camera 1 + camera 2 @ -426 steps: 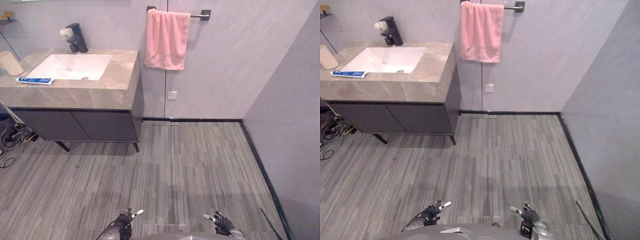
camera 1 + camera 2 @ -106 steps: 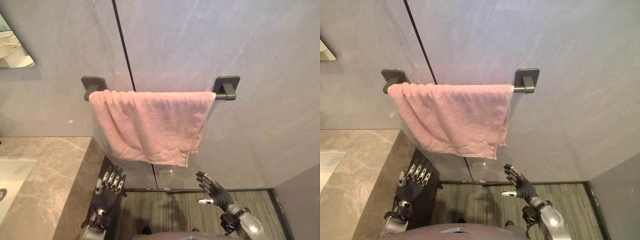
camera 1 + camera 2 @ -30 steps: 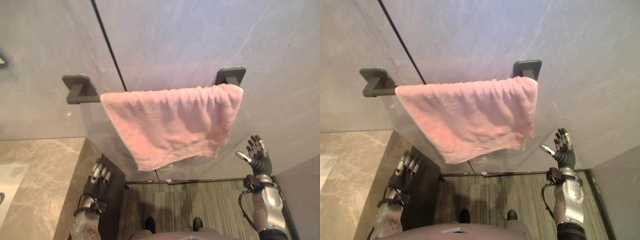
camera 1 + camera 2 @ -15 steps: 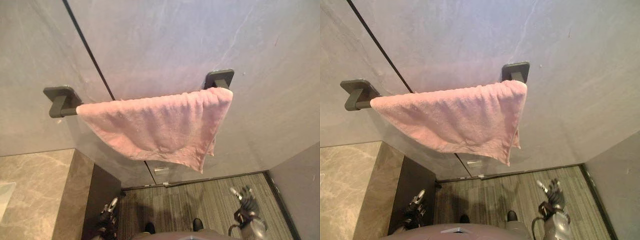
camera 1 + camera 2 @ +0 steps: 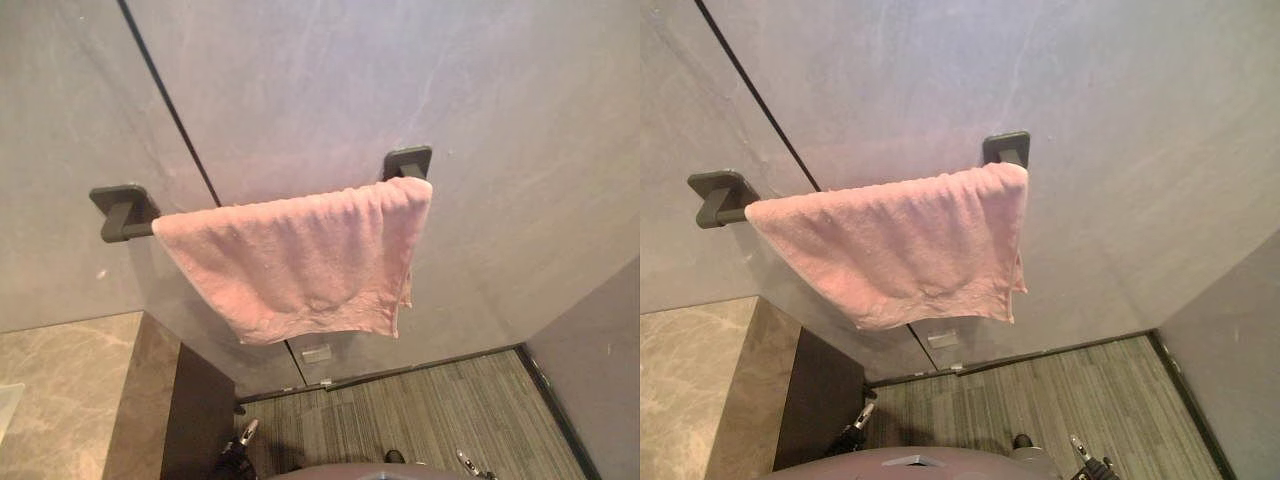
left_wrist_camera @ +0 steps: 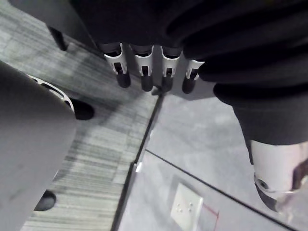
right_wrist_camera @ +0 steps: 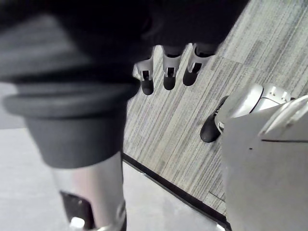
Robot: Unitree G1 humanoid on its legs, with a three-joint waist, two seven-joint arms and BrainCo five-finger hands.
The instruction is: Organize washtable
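Note:
A pink towel (image 5: 300, 260) hangs over the dark wall bar, bunched against the right bracket (image 5: 408, 160), with bare bar showing by the left bracket (image 5: 120, 210). It hangs free, and neither hand touches it. My left hand (image 5: 238, 462) is low beside the dark cabinet, fingers (image 6: 142, 67) straight and holding nothing. My right hand (image 5: 1085, 462) is low over the floor on the right, its fingers (image 7: 166, 72) also straight and empty. A corner of the marble washtable (image 5: 70, 400) lies at the lower left.
The dark cabinet side (image 5: 200, 410) drops below the counter edge. A white wall plate (image 5: 316, 353) sits under the towel near the skirting. Striped grey floor (image 5: 450, 410) runs to a grey side wall (image 5: 600, 380) on the right.
Both hands have dropped from raised positions to the bottom edge of the view. The towel, which slid right along the bar earlier, has settled straighter. The camera has shifted slightly.

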